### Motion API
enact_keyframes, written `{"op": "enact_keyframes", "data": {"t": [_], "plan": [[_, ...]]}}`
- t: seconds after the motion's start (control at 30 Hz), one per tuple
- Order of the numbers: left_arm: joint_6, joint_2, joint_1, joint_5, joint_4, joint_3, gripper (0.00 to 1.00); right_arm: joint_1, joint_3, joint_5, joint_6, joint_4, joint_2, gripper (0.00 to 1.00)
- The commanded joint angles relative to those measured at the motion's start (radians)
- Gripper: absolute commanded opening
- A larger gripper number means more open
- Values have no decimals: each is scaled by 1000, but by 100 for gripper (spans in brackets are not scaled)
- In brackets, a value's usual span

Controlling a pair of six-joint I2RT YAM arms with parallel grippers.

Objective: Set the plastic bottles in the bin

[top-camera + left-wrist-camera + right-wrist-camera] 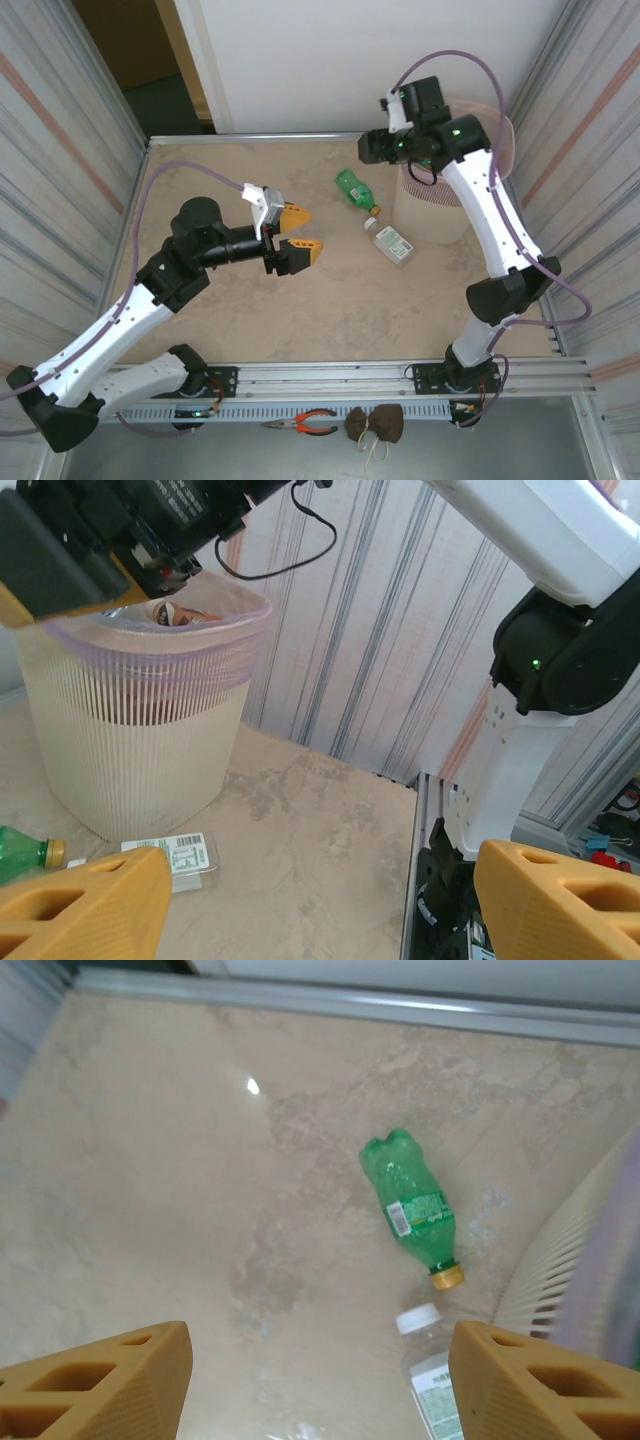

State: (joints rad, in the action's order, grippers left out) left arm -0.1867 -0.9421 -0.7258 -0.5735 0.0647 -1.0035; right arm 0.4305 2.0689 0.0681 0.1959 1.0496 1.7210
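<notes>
pale marbled tabletop (300, 320) is carrying one green bottle (355, 190) with a yellowish cap and one clear bottle (390, 242) with a white cap, two in all, lying on their sides near each other, just left of the single ribbed bin (130, 750). left arm (130, 310) is reaching high above the table, left gripper (308, 232) gaping wide and holding nothing. right arm (490, 210) is arching over the bin's rim, right gripper (320, 1380) pointing down, fingers spread, empty.

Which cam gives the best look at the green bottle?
Right wrist: the green bottle lies whole, large and unobstructed. Top external shows it whole but small; left wrist catches just its neck end at the frame edge.
</notes>
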Motion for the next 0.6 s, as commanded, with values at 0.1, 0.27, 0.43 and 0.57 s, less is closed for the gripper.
{"op": "enact_keyframes", "data": {"t": [0.1, 0.27, 0.43, 0.57], "plan": [[-16, 19, 6, 13, -7, 12, 80, 141, -80, -281, -210, 55, -9, 67], [-14, 13, 8, 11, -8, 10, 80, 215, -74, -417, -251, 126, 85, 65], [-14, 20, 8, 15, 0, 14, 80, 259, -76, -507, -266, 198, 203, 65], [-19, 32, 9, 21, 1, 23, 80, 257, -83, -526, -265, 216, 291, 65]]}}
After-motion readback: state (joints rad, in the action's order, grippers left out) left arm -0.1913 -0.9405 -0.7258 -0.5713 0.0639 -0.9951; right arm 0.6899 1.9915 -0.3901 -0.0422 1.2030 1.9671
